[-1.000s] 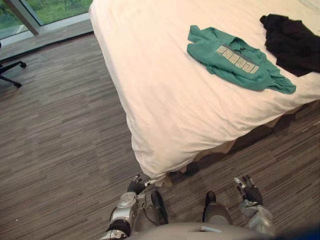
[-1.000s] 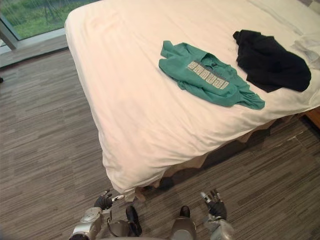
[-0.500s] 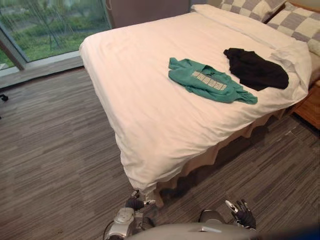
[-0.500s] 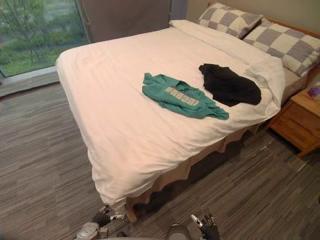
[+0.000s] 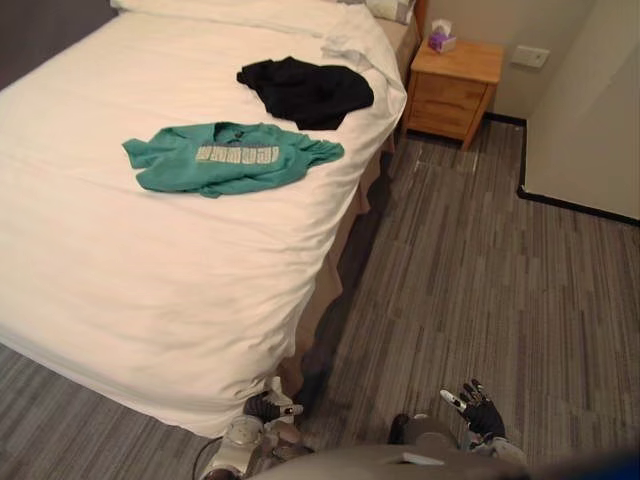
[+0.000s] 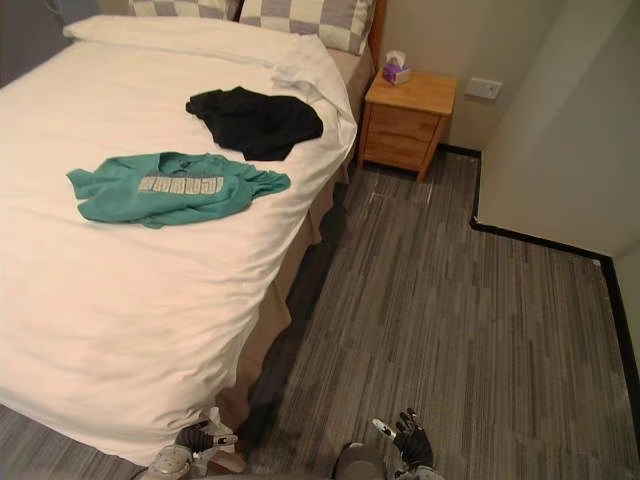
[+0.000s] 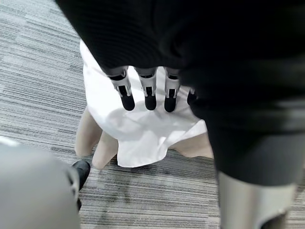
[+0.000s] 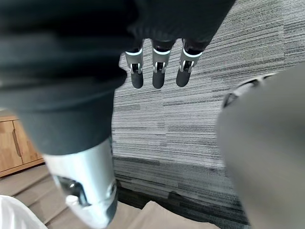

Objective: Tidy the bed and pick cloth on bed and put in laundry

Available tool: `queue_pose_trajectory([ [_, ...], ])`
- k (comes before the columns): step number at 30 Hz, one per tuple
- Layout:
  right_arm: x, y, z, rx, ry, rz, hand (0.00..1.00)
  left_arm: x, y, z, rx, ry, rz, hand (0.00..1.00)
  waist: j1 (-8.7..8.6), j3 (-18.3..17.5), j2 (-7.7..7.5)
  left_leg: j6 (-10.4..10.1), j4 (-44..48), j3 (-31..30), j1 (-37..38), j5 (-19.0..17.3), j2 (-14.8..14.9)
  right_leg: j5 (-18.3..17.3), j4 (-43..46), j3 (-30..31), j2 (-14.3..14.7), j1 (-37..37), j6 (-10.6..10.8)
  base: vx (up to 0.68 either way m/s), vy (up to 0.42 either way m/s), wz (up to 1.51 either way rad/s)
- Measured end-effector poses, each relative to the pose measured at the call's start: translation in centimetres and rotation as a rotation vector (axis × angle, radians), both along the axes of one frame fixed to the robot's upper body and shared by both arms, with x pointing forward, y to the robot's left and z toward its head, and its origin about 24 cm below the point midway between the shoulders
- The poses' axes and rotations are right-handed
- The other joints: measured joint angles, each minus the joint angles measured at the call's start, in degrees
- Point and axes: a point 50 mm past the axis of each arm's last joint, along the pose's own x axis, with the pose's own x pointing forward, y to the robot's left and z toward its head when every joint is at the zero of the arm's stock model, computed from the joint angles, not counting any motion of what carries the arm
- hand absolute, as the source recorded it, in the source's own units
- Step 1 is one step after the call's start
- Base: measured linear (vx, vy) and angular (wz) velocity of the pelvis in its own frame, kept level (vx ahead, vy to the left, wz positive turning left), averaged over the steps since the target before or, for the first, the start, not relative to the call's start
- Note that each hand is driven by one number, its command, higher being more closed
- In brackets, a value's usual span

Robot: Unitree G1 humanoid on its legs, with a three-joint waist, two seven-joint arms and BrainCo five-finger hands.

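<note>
A green T-shirt [image 5: 228,158] lies flat on the white bed [image 5: 130,270], near its right side. A crumpled black garment [image 5: 305,90] lies further up the bed towards the pillows [image 6: 305,20]. My left hand [image 5: 272,406] hangs low by the bed's near corner, fingers relaxed and holding nothing; its wrist view shows the fingers [image 7: 148,93] over the hanging white cover [image 7: 138,133]. My right hand [image 5: 477,412] hangs over the floor, open and empty, with straight fingers [image 8: 159,71] in its wrist view.
A wooden nightstand [image 5: 452,88] with a tissue box [image 5: 440,40] stands beside the bed's head. A wall [image 5: 590,110] with a dark skirting closes the right side. Grey striped floor [image 5: 470,290] runs between bed and wall.
The whole view has swung to the right along the bed: the window is gone, and the nightstand and wall have come in. Both hands still hang low.
</note>
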Motion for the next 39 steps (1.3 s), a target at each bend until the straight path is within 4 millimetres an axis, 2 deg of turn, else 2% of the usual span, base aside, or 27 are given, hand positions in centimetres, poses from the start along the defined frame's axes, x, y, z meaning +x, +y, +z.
queue_pose_trajectory([
  [2,1.4,0.7,0.4,0.005,-0.033,0.04,0.0,0.2,-0.3,0.1,-0.009,-0.014,0.0,0.0,0.39,0.06,0.6,-0.05,0.47,1.2,-0.86,0.03,0.91,4.09,-6.65,0.36,2.0,1.51,-0.48,-0.16,-0.081,-0.17],
  [4,1.9,1.3,0.5,0.012,-0.043,0.066,0.0,0.5,-0.8,0.3,-0.027,-0.031,-0.003,0.0,0.33,0.06,0.62,-0.06,0.77,1.55,-0.78,0.03,1.38,5.84,-9.6,0.85,2.98,2.74,-0.74,-0.15,-0.056,-0.16],
  [7,1.8,1.0,0.5,0.003,-0.041,0.064,0.0,0.9,-1.4,0.4,-0.055,-0.051,0.012,0.0,1.17,0.38,0.89,-0.28,2.52,2.96,0.09,-0.12,2.85,6.21,-9.9,3.11,3.78,2.75,-1.19,-0.17,-0.009,-0.37],
  [9,2.0,1.1,0.5,0.0,-0.043,0.064,0.0,1.0,-1.4,0.5,-0.074,-0.066,0.045,0.0,1.83,1.2,0.51,-0.3,5.63,-0.15,0.13,-0.12,3.55,5.84,-9.91,5.77,4.18,2.5,-1.35,-0.2,-0.031,-0.67],
  [10,2.3,1.0,0.6,-0.002,-0.047,0.06,0.0,0.7,-1.3,0.5,-0.077,-0.073,0.058,0.0,2.4,1.64,0.46,-0.29,7.44,-5.7,-0.22,-0.12,3.81,6.15,-9.88,8.25,4.59,2.27,-1.28,-0.17,-0.087,-1.11],
  [11,2.8,0.9,0.7,-0.005,-0.052,0.061,0.0,0.2,-0.9,0.5,-0.087,-0.075,0.101,0.0,2.86,2.44,0.26,-0.31,8.94,-13.91,-0.68,-0.14,3.61,6.28,-9.88,11.23,5.25,1.87,-1.18,-0.15,-0.09,-1.48],
  [12,3.2,0.8,0.7,-0.011,-0.05,0.075,0.0,-0.3,-0.4,0.4,-0.092,-0.08,0.145,0.0,3.3,2.3,0.69,-0.67,9.2,-23.47,-1.56,-0.49,2.53,6.29,-9.85,14.47,5.88,0.48,-1.15,-0.13,-0.08,-1.32],
  [14,3.6,0.7,0.6,-0.012,-0.049,0.085,0.0,-0.5,-0.1,0.5,-0.092,-0.093,0.17,0.0,3.41,2.32,1.06,-0.78,8.18,-30.94,-1.81,-1.77,0.86,6.32,-9.86,17.14,6.5,-1.36,-1.1,-0.07,0.003,-1.22],
  [15,3.7,0.3,0.6,-0.02,-0.043,0.091,0.0,-0.9,0.2,0.4,-0.083,-0.096,0.177,0.0,3.87,2.2,1.73,-0.13,4.15,-37.22,-1.4,-4.09,-1.18,6.68,-9.53,18.5,7.46,-3.55,-0.6,-0.06,0.051,-1.19],
  [17,3.0,0.1,0.3,-0.019,-0.021,0.081,0.0,-0.9,0.2,0.2,-0.084,-0.092,0.174,0.0,3.84,2.21,2.68,-0.06,1.67,-37.4,0.14,-5.92,-0.76,8.17,-9.57,18.5,8.32,-3.94,0.0,-0.08,0.102,-0.49],
  [18,1.9,-0.2,-0.1,-0.005,0.004,0.035,0.0,-0.8,0.0,0.1,-0.089,-0.091,0.169,0.0,3.02,2.32,2.58,-1.77,-0.04,-37.21,1.33,-8.67,-0.25,10.9,-9.87,18.41,9.0,-3.9,-0.25,-0.1,0.155,-0.03],
  [19,1.3,-0.4,-0.3,-0.005,0.018,0.015,0.0,-0.8,0.0,0.0,-0.089,-0.085,0.168,0.0,3.03,2.73,2.3,-2.9,-0.37,-36.85,1.72,-9.63,-0.13,11.33,-9.91,18.09,9.24,-3.73,-0.26,-0.12,0.186,-0.07],
  [21,0.6,-0.2,-0.5,0.009,0.032,-0.006,0.0,-1.0,-0.1,-0.1,-0.097,-0.073,0.158,0.0,3.13,2.39,1.08,-2.21,0.24,-35.95,2.11,-10.28,-1.17,11.58,-9.91,17.07,7.8,-3.22,0.06,-0.05,0.147,-0.14],
  [24,0.3,-0.3,-0.5,0.009,0.034,-0.023,0.0,-1.0,-0.4,-0.1,-0.11,-0.073,0.158,0.0,3.19,2.24,1.07,-2.16,-0.04,-35.48,2.77,-10.36,-1.67,11.87,-9.93,16.6,6.79,-2.78,0.12,0.01,0.112,0.01],
  [25,-1.3,0.1,-1.1,0.043,0.119,-0.117,0.0,-2.2,-1.3,-0.8,-0.165,-0.015,0.293,0.0,5.61,-1.78,1.55,-2.11,1.29,-37.26,4.03,-9.83,-2.24,9.56,-10.02,9.82,5.21,-0.97,0.24,0.0,0.0,0.0],
  [35,-1.3,0.1,-1.0,0.04,0.102,-0.116,0.0,-2.5,-1.1,-0.9,-0.196,-0.011,0.357,0.0,5.14,-1.69,1.07,-2.11,1.3,-36.04,3.98,-9.83,-1.97,9.65,-9.65,10.05,4.99,-1.25,0.37,0.0,0.001,-0.01],
  [39,-1.2,0.2,-0.7,0.052,0.063,-0.095,0.0,-2.5,-0.7,-0.6,-0.223,-0.042,0.386,0.0,4.92,-1.27,0.11,-2.19,2.39,-30.79,4.49,-9.89,-1.49,8.61,-7.49,11.15,4.83,-2.35,0.56,-0.01,0.023,-0.2],
])
